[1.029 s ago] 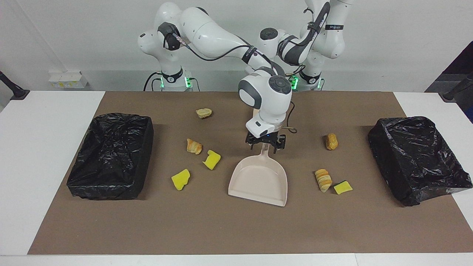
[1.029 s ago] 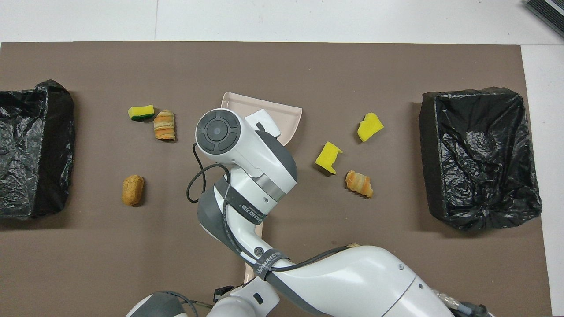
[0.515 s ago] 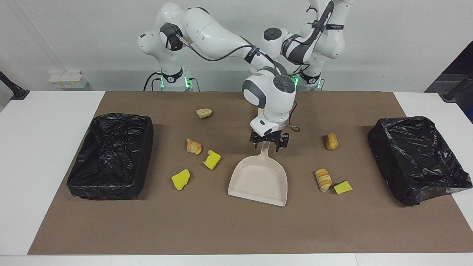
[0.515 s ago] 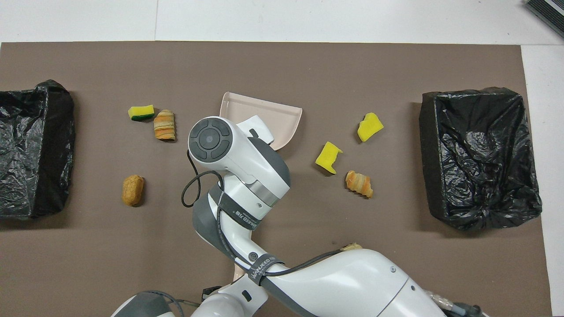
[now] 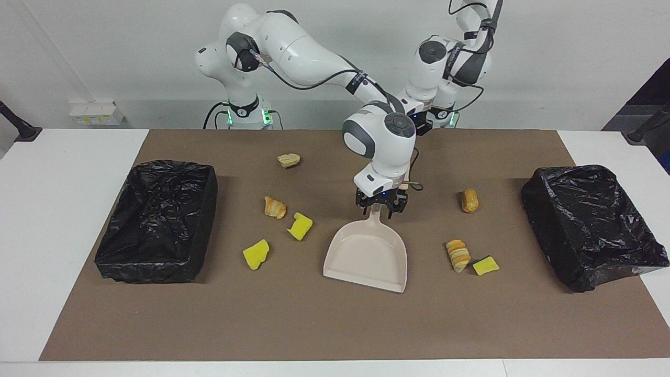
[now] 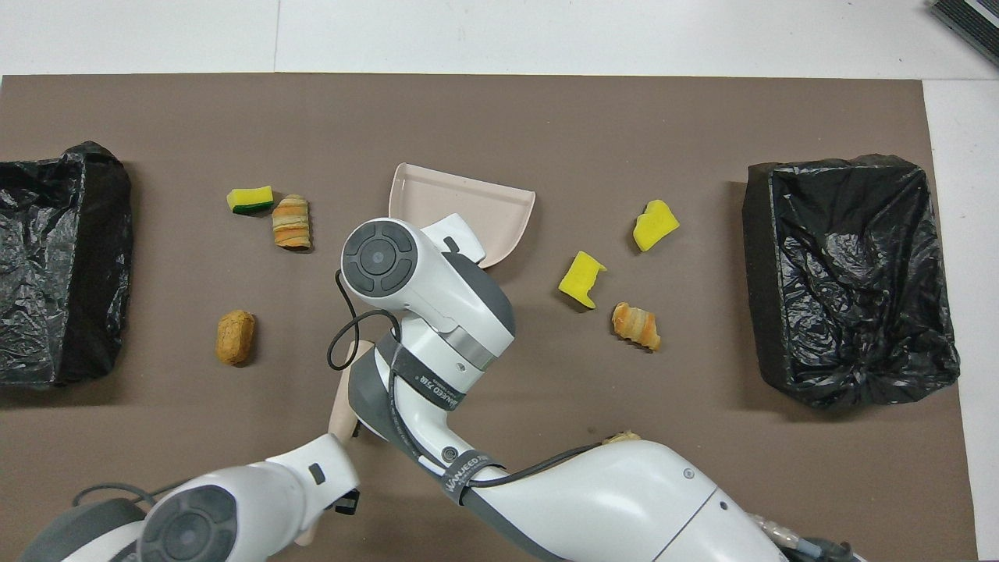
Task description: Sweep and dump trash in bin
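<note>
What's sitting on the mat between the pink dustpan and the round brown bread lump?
In the facing view, nothing lies between the dustpan and the bread lump: only bare brown mat. The striped pastry sits just off that line, farther from the robots.

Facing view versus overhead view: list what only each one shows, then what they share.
Facing only: the right gripper at the dustpan handle, and the whole bread piece nearest the robots.
Overhead only: a clear look at the beige brush in the left gripper.
Both: the dustpan's pan, six other trash scraps, and a black-lined bin at each end of the table.
</note>
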Action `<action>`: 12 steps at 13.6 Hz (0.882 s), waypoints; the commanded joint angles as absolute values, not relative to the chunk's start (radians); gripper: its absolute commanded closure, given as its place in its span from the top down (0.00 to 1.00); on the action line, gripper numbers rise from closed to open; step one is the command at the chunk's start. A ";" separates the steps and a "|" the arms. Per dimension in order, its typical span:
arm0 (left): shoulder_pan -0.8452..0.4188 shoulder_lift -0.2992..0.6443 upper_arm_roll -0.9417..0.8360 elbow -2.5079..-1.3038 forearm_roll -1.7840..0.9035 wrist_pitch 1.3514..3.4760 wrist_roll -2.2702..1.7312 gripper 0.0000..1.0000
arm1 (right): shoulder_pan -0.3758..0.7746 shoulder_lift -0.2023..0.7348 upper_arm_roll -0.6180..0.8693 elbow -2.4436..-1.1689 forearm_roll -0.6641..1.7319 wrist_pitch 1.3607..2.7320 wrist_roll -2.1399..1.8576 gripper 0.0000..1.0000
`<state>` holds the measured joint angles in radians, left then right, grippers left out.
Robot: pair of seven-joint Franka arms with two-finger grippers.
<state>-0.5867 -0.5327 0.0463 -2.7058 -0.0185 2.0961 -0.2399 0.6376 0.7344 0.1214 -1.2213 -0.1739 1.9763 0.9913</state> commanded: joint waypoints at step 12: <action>0.040 -0.195 0.048 -2.218 -0.005 1.930 0.433 0.00 | 0.624 0.568 0.126 -1.330 -0.189 1.974 0.708 0.00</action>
